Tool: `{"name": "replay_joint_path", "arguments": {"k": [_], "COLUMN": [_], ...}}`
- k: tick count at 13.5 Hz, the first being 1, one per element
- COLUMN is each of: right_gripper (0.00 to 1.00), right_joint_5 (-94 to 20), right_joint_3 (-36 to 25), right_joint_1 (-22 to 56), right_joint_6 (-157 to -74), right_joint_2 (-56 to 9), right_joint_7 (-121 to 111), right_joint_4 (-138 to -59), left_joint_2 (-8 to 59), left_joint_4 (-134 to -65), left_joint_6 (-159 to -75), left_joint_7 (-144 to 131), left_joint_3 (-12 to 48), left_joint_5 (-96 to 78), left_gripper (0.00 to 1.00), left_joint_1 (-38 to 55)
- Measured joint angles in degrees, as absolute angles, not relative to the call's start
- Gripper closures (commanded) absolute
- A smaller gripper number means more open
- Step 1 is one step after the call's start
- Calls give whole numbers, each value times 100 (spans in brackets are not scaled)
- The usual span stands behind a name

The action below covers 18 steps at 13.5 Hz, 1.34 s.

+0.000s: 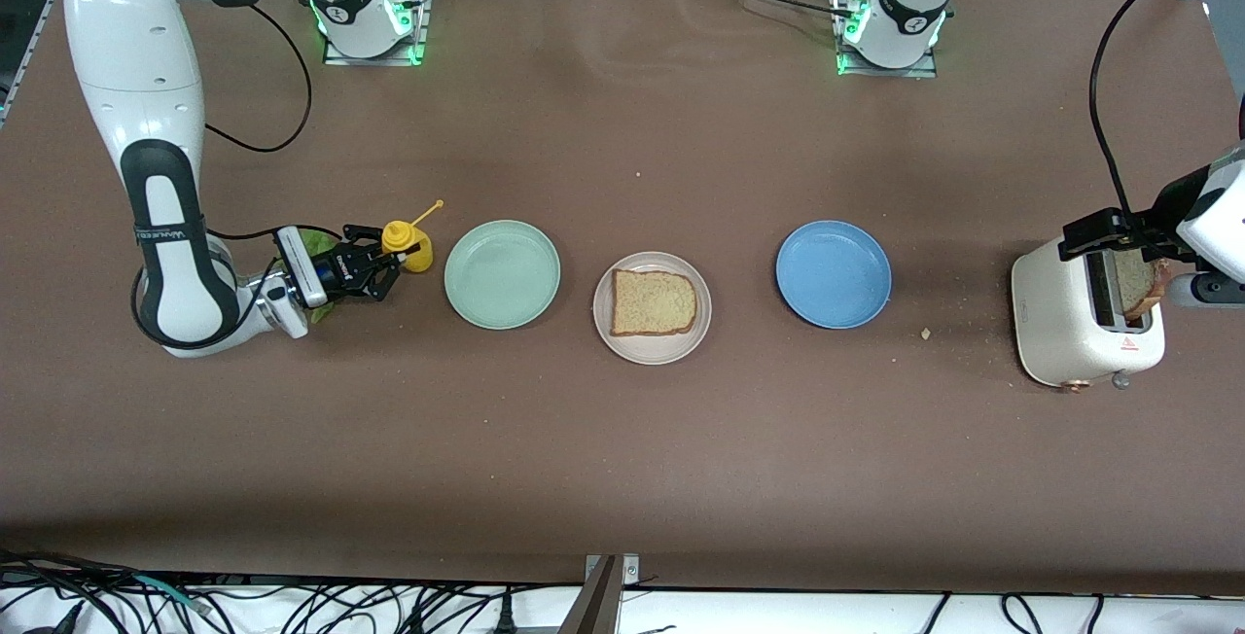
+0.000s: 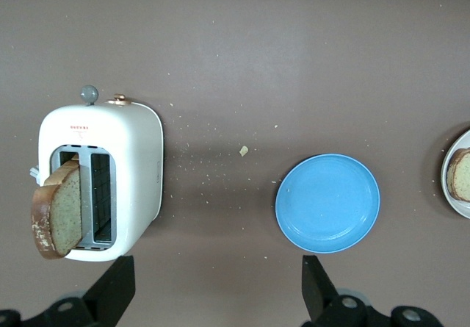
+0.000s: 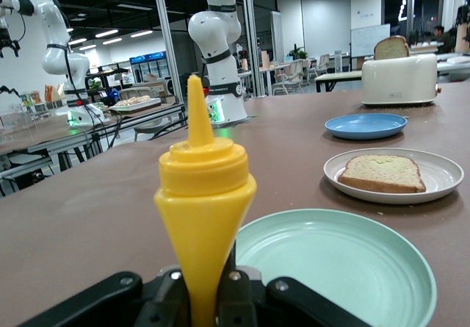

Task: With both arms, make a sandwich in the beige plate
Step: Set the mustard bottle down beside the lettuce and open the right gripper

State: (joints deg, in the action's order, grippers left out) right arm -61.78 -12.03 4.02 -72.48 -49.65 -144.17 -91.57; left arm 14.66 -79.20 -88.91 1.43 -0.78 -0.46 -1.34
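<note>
A slice of brown bread (image 1: 653,303) is laid flat on the beige plate (image 1: 608,328), which is taken here as the landmark. A mint-green plate (image 1: 502,274) is set beside the beige plate toward the right arm's end of the table, and a blue plate (image 1: 834,274) beside it toward the left arm's end. A yellow squeeze bottle (image 1: 405,245) is clenched by the right gripper (image 1: 387,269) just beside the mint-green plate (a green lettuce leaf (image 1: 313,247) is partly hidden under that arm's wrist). Well apart from the beige plate, past the blue plate, a white toaster (image 1: 1070,328) is seen with a second bread slice (image 2: 57,211) tilted up out of its slot. The left gripper (image 2: 218,286) is held spread wide over the toaster, nothing being grasped.
</note>
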Motion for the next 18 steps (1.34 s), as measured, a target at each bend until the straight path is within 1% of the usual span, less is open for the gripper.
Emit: {"name": "replay_joint_path", "arguments": {"k": [2,3,4,5,6,13,15,18], "right_gripper": [100,90,69,33,0,0,0,0], "right_joint_5": [-6178,-6181,-6182,-6185,-6189,-6184,-6180,-6180], "right_joint_3": [-1203,-1203,-1203,-1203,-1203,-1256,-1561,-2013], "right_joint_1": [357,327,291,253,222,144,74,-98], "right_joint_6": [-7249,-7249,-7249,-7249,-7248,-7272,-7273,-7210], "right_joint_2": [-5082,-5135,-5184,-5213,-5225,-5391,-5390,-5315], "right_joint_7": [-14707,-14786,-14847,-14923,-14974,-15140,-15041,-14301], "right_joint_4": [-9154,-9154,-9153,-9152,-9152,-9069,-8889,-8543], "left_joint_2": [1484,1495,1508,1523,1537,1620,1621,1628], "left_joint_4": [-7925,-7930,-7935,-7935,-7936,-7936,-7936,-7936], "left_joint_6": [-8891,-8896,-8911,-8946,-8982,-9045,-9076,-9084], "left_joint_7": [143,143,143,143,143,143,143,143], "left_joint_3": [-78,-78,-78,-78,-78,-78,-78,-78], "left_joint_5": [-46,-46,-46,-46,-46,-46,-46,-46], "left_gripper": [0,0,0,0,0,0,0,0], "left_joint_1": [-134,-135,-135,-135,-135,-135,-135,-133]}}
